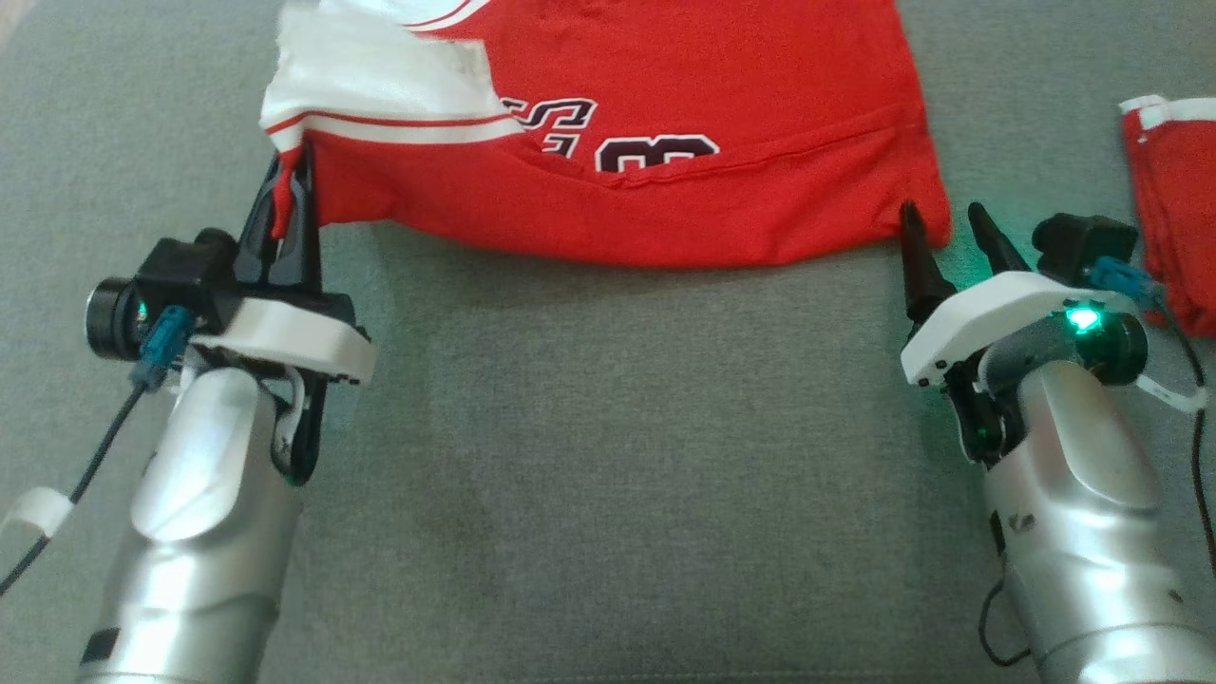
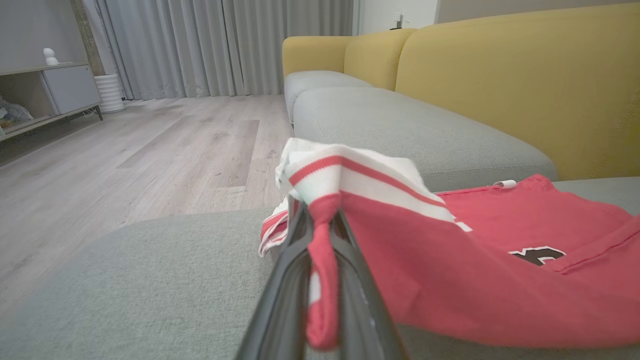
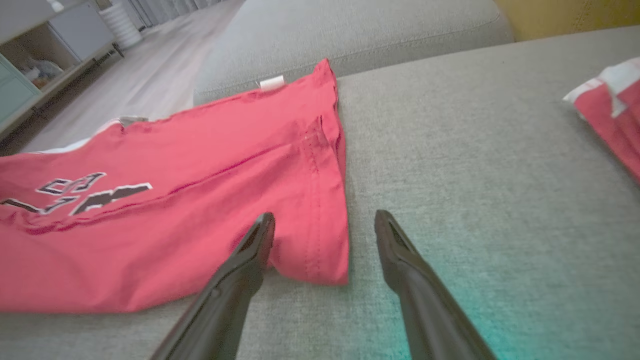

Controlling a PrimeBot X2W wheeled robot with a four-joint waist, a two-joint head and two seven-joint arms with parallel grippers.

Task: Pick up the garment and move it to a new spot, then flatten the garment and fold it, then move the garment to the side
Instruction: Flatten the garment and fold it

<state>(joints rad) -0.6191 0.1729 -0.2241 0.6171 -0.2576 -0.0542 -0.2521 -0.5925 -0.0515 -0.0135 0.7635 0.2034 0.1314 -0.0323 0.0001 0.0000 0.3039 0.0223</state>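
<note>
The garment (image 1: 665, 142) is a red jersey with white striped trim and dark lettering, spread on a grey cushion. My left gripper (image 1: 290, 180) is shut on its near left corner, by the white-trimmed sleeve; in the left wrist view the red cloth (image 2: 322, 260) is pinched between the fingers and lifted a little. My right gripper (image 1: 942, 220) stands open at the garment's near right corner (image 3: 320, 250). In the right wrist view that corner lies between the two fingertips, flat on the cushion.
A second red and white cloth (image 1: 1173, 199) lies at the right edge of the grey cushion (image 1: 608, 456). A yellow sofa back (image 2: 500, 85) rises behind. Wooden floor (image 2: 125, 160) and a low cabinet (image 2: 45, 95) lie beyond the cushion's left edge.
</note>
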